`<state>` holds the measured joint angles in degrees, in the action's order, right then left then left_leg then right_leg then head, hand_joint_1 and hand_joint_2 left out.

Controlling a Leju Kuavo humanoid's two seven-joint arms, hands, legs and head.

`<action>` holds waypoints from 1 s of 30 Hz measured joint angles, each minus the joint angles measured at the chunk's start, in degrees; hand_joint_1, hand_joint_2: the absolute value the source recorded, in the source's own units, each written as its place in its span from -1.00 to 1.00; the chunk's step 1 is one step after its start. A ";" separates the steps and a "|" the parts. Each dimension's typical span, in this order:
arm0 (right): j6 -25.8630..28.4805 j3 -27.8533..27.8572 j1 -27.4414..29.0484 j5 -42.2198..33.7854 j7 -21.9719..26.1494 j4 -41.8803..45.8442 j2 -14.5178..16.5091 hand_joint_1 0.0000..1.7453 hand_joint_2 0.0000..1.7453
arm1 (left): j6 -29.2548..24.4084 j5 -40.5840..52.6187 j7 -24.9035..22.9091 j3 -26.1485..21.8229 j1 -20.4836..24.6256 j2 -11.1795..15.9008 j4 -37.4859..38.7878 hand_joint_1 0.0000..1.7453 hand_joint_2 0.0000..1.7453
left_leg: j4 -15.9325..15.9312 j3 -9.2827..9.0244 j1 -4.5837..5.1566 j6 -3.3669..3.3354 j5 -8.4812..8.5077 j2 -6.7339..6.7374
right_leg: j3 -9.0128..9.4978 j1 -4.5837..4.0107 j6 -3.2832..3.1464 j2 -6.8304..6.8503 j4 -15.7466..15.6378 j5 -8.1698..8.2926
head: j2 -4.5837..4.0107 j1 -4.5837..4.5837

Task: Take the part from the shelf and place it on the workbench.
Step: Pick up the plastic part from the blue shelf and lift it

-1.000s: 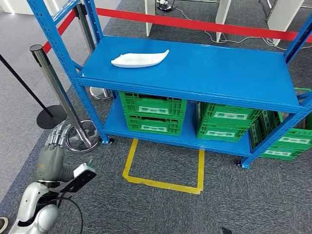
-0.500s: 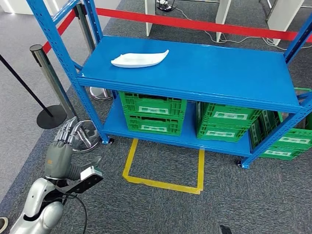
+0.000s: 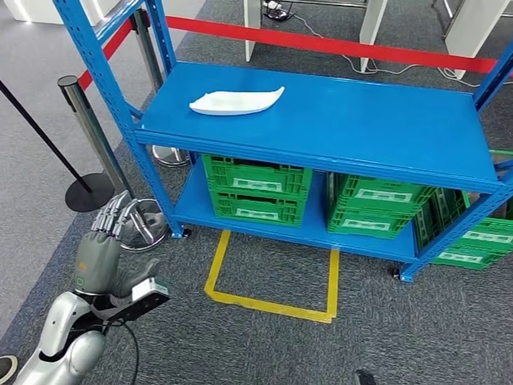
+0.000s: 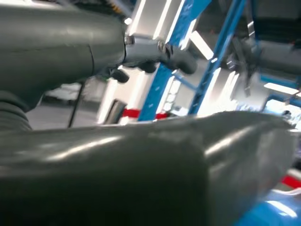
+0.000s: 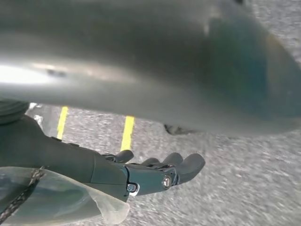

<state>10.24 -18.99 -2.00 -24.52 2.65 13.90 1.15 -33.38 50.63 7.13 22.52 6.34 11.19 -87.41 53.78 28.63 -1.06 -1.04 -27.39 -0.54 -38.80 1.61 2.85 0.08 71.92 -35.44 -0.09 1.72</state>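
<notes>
Up on the blue metal shelf (image 3: 339, 120), the white curved plastic part (image 3: 236, 102) lies flat near its left end; both the left hand (image 3: 103, 249) and right hand (image 5: 156, 174) hang empty, fingers loosely extended.

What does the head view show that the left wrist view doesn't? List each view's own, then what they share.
Head view alone: the white part on the shelf's top level, green crates below, yellow floor tape. Left wrist view alone: a close, blurred look along the fingers. Shared: the left hand, empty, the shelf's blue posts and the red barrier belt.
</notes>
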 joint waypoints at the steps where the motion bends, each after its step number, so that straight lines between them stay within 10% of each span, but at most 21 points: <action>1: 0.00 0.00 0.09 0.01 -0.02 0.00 -0.04 -1.00 -1.00 | 0.00 -0.01 0.00 0.04 -0.04 -0.01 0.00 -1.00 -1.00 | 0.20 -0.19 -0.22 0.37 -0.34 -0.13 | -0.17 0.24 0.34 0.01 -1.06 1.76 | 0.00 -0.01; 4: 0.00 0.01 0.13 0.01 -0.01 0.00 -0.09 -1.00 -1.00 | 0.00 -0.03 0.00 0.12 -0.04 -0.02 0.00 -1.00 -1.00 | 1.96 -0.41 -0.85 2.00 -2.12 -0.43 | 3.13 0.78 1.25 -0.24 -10.09 7.25 | 0.00 0.24; 10: 0.07 0.02 0.09 0.11 -0.01 0.00 -0.07 -1.00 -1.00 | 0.13 -0.26 0.04 0.66 0.05 0.07 -0.01 -1.00 -1.00 | 5.34 0.86 -0.90 3.48 -4.23 -0.19 | 4.57 0.64 -1.60 -0.61 -11.71 6.06 | 0.02 -0.21; 15: 0.38 0.02 0.06 0.34 0.32 0.01 -0.08 -1.00 -1.00 | 0.19 -0.45 0.04 0.87 -0.11 0.09 -0.01 -1.00 -1.00 | 21.81 10.51 -0.57 3.31 -9.32 0.21 | 5.76 -0.10 -2.84 -0.41 -11.74 5.02 | 0.02 -0.45; 20: 0.56 0.02 0.07 0.42 0.42 0.03 0.10 -1.00 -1.00 | 0.24 -0.59 0.04 0.90 -0.11 0.20 -0.02 -1.00 -1.00 | 9.88 7.68 1.48 -0.50 0.90 0.35 | 7.75 -0.92 -2.87 -0.48 -12.00 3.61 | 0.02 -0.19; 26: 0.60 0.01 -0.19 0.48 0.33 0.21 0.26 -1.00 -1.00 | 0.33 -0.58 0.08 0.93 0.07 0.38 -0.28 -1.00 -1.00 | 3.38 4.40 1.54 -1.37 1.04 0.48 | 7.31 -0.90 -1.26 -0.02 -11.24 2.19 | 0.02 0.02; 30: 0.60 0.01 -0.33 0.68 0.03 0.22 0.25 -1.00 -1.00 | 0.42 -0.53 0.06 1.01 -0.10 0.39 -0.31 -1.00 -1.00 | 2.60 3.50 1.28 -1.23 0.49 0.40 | -0.06 -0.82 -0.49 -0.06 0.63 -1.48 | 0.02 0.16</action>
<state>10.84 -18.98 -2.33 -23.84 2.68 14.12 1.39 -32.96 50.10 7.19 23.52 6.24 11.58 -87.71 56.38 32.12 0.23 -2.27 -26.90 -0.14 -38.87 0.78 2.36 0.02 72.55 -36.92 -0.07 1.87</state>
